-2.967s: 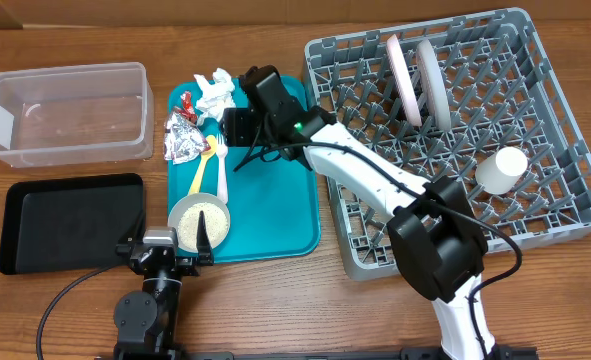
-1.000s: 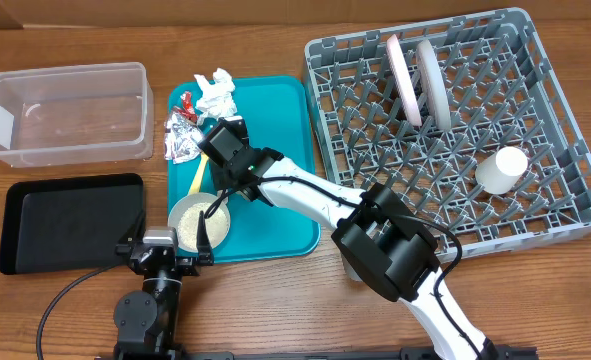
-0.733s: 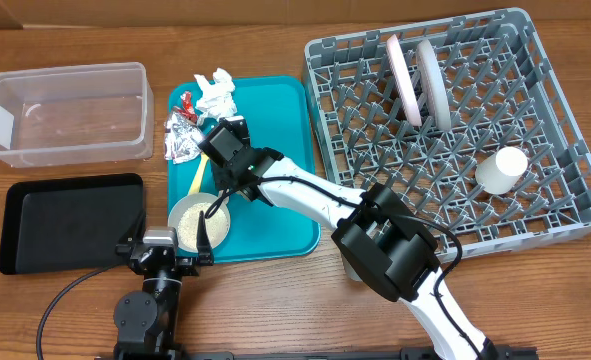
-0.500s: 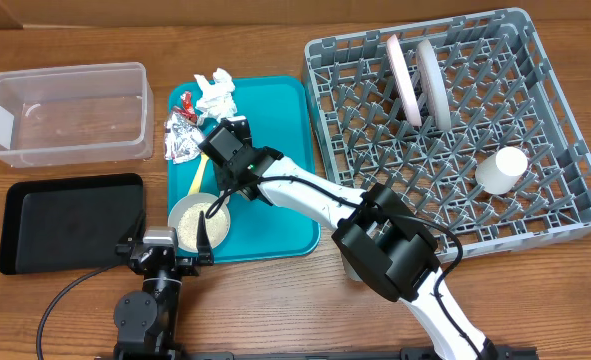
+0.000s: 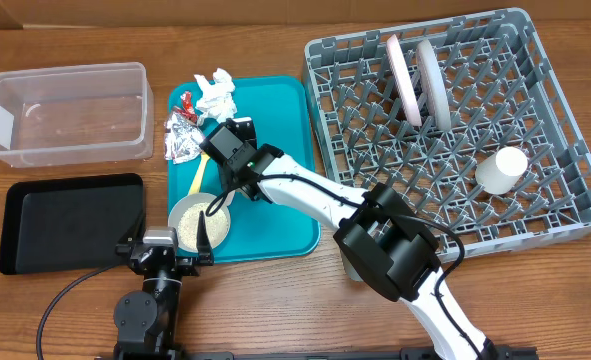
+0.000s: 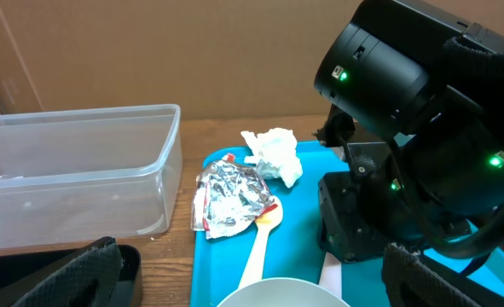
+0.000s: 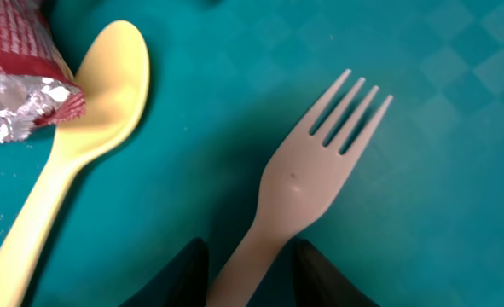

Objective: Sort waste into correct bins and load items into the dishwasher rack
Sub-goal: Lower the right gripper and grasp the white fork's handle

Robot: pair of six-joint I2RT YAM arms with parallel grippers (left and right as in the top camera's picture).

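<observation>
My right gripper hangs low over the teal tray, open, one finger on each side of the white fork's handle with only narrow gaps. Left of the fork lies the yellow spoon, its bowl touching a foil wrapper. The crumpled napkin sits at the tray's far end. A pale bowl of rice grains stands at the near end. My left gripper is wide open just before that bowl. The clear tub and black tray are at left.
The grey dishwasher rack at right holds a pink plate and a grey plate on edge, and a white cup. My right arm stretches across the teal tray from the rack's near corner.
Three seconds ago the right gripper was near the tray's far end; it has come down over the fork. In the last second its fingers narrowed round the handle. Left arm still.
</observation>
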